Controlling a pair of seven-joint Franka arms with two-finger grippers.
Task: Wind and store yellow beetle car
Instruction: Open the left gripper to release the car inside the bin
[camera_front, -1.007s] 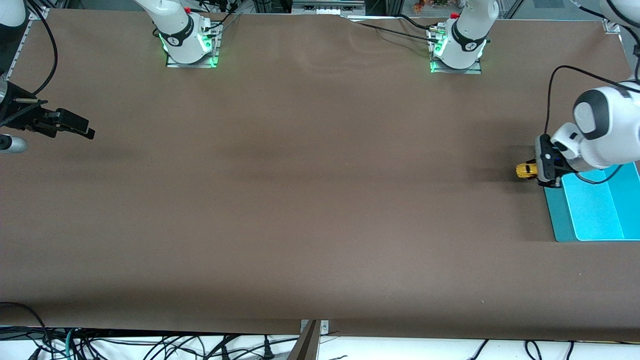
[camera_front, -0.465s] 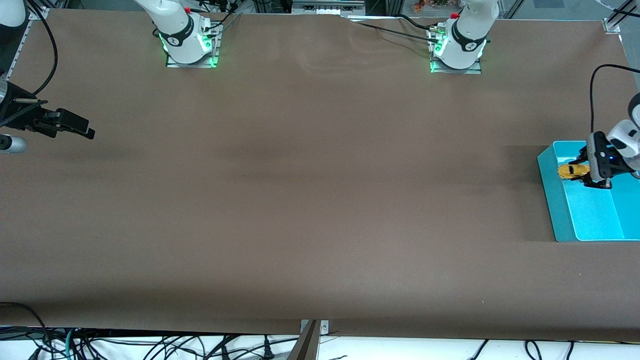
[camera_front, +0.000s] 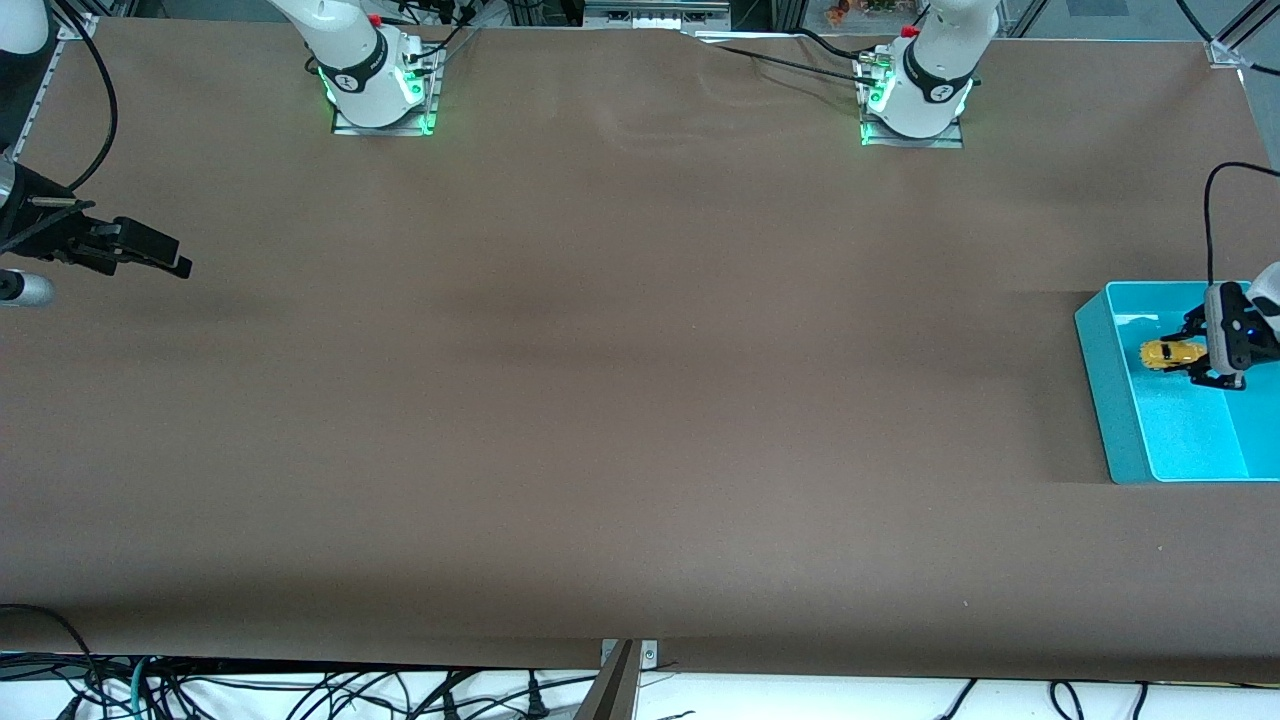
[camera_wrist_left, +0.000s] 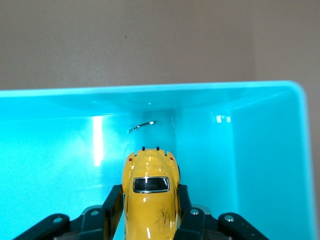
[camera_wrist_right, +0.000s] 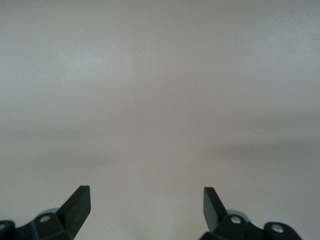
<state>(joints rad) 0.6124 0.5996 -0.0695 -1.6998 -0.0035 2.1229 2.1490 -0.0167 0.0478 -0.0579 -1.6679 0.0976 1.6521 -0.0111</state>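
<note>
Now car in left hand.

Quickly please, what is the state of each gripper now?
Left gripper: shut on the yellow beetle car, over the cyan bin.
Right gripper: open, empty.

Cyan bin near the brown tabletop's edge at the left arm's end. Tangled black cables below the tabletop's front edge.

The yellow beetle car, clamped in the left hand, hangs over the bin at the left arm's table end.
</note>
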